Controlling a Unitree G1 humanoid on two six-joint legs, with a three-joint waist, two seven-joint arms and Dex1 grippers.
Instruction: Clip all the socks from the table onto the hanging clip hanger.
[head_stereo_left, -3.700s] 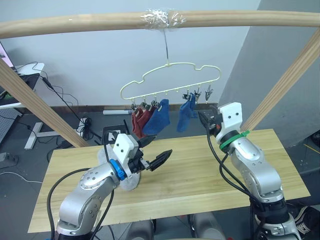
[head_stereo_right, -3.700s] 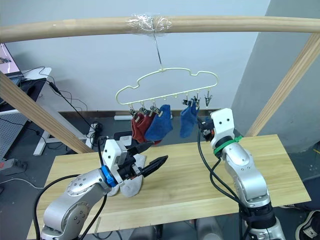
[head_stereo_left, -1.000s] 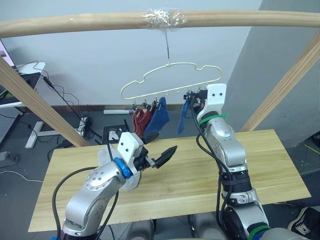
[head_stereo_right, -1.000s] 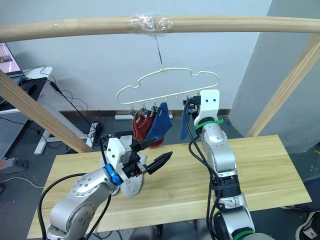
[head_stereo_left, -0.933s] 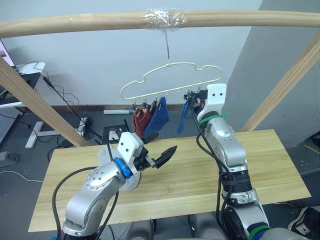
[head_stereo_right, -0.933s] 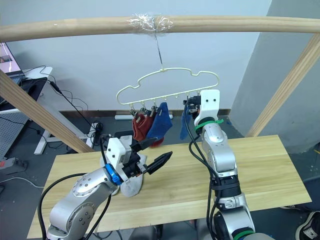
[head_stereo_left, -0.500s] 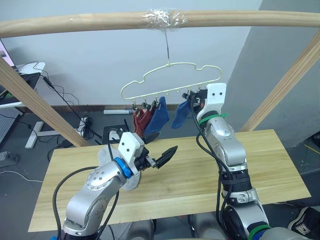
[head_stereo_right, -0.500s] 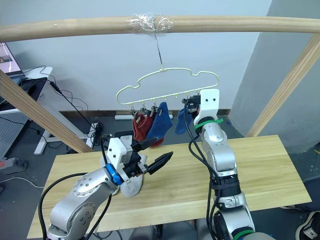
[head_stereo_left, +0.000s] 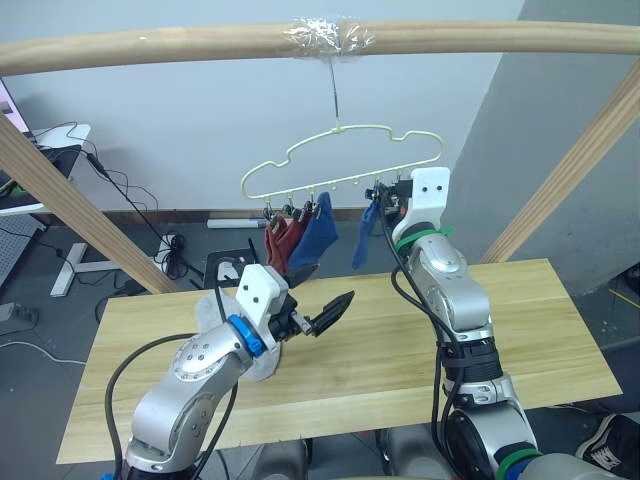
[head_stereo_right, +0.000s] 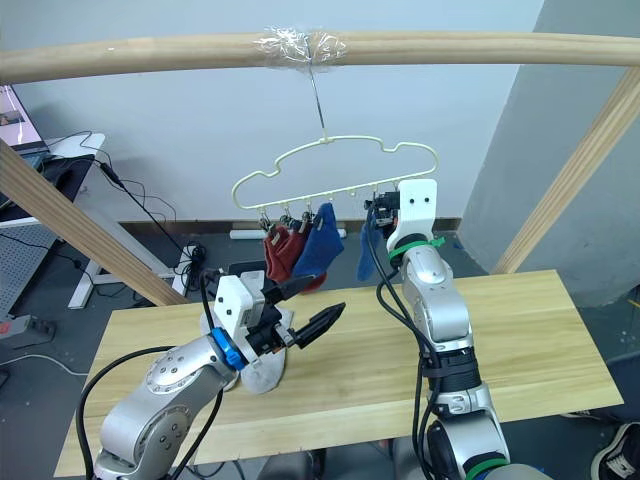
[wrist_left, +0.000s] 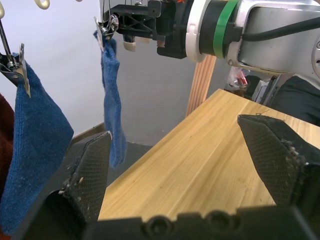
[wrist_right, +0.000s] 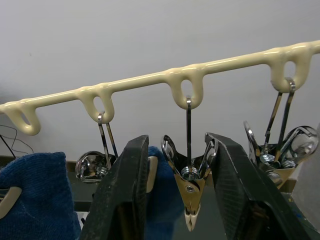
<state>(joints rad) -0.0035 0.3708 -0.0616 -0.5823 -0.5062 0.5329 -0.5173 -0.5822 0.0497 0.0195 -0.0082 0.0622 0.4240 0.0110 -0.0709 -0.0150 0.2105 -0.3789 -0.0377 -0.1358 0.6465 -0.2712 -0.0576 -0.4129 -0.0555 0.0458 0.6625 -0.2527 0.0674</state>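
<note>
While four socks (head_stereo_left: 318, 235) are hanging clipped, grey ones (head_stereo_left: 262, 362) are waiting on the bench (head_stereo_left: 380, 350); right gripper (wrist_right: 181, 200) jaws closing around a clip (wrist_right: 188, 192), left gripper (wrist_left: 185, 165) jaws spread empty.

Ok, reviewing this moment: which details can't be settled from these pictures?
- Grey socks: mostly behind the left gripper and its arm in the eye views, so whether one or two lie on the table is unclear.
- Red socks: bunched behind the nearer blue sock; count unclear.
- Clip between the right gripper fingers: whether they squeeze it cannot be told.
- Clip hanger: cut off by the right wrist view's edges.
</note>
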